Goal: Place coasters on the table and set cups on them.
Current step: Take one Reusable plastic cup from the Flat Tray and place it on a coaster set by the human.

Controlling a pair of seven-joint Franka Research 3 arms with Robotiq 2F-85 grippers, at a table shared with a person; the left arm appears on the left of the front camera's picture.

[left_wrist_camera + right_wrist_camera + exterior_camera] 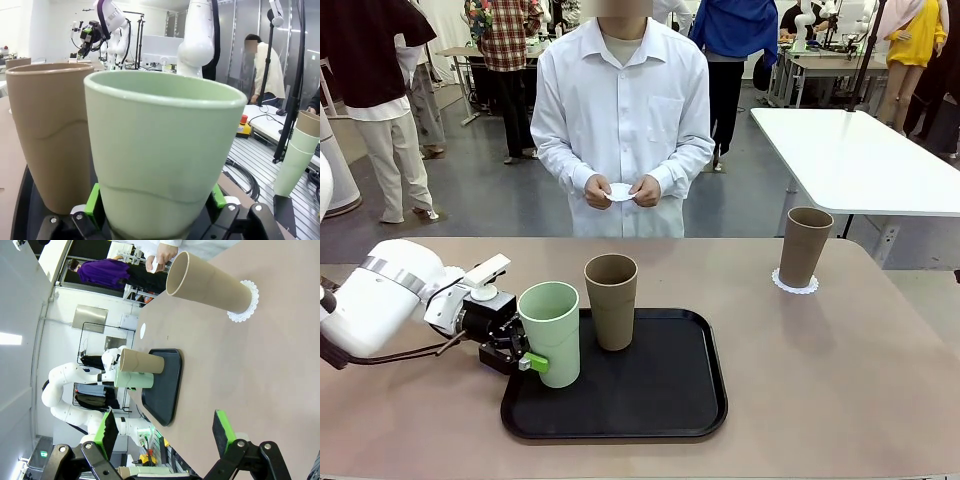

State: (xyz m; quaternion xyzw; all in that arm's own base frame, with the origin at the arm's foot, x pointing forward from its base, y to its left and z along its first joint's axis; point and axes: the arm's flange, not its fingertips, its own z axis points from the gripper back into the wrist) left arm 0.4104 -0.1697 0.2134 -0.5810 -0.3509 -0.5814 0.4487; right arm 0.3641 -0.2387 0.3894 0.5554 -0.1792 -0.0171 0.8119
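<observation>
My left gripper (540,362) pinches the upright mint cup (550,320), lower left; right gripper (166,432) spread; person's coaster (620,191) is held beyond, upper centre.

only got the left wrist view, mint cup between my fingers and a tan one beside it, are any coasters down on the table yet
observer: yes, a lacy coaster lies at the table's far right, but the other tan cup already stands on it.
operator: any free one
observer: the right wrist view shows a small white disc, probably a coaster, bare on the table beyond the tray, toward the robot's left end.
operator: and the third
observer: the person's hands hold a white coaster at the far side.
</observation>
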